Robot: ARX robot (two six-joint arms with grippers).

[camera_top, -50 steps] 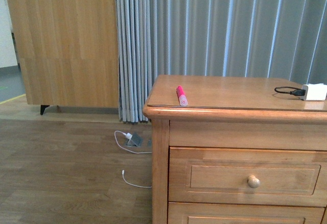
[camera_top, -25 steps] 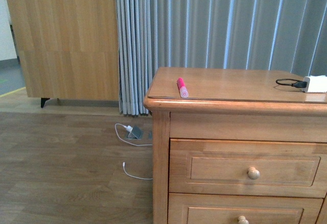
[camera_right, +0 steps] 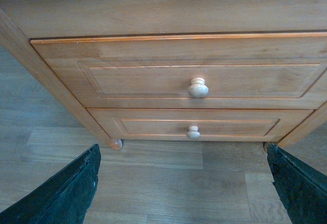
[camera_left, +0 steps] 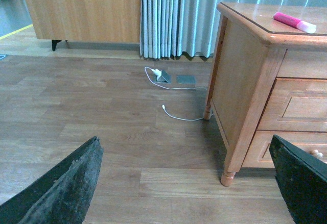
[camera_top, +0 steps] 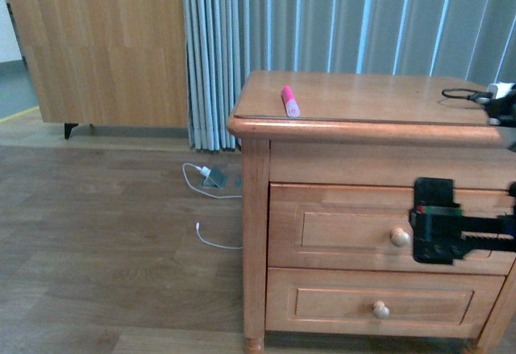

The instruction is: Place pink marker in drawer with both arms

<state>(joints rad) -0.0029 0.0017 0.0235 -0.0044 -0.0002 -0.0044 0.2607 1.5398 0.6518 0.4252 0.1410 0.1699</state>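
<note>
Alignment is deciding this step: my right claw [camera_top: 434, 231], jaws released and spread wide, is hovering before the shut drawer [camera_top: 339, 229], still well short of its knob [camera_right: 197, 88]. I am judging it should centre on the knob, clench, then pull straight. The pink marker [camera_top: 289, 101] is lying near the worktop's [camera_top: 363, 96] front-left corner, above and well left of it. My left claw [camera_left: 184, 142], likewise released, is hanging low, well apart from the marker.

No text, label, brand, number or sign can be read in any view, neither on the marker [camera_top: 289, 102] nor on the drawer [camera_top: 339, 229]
</note>
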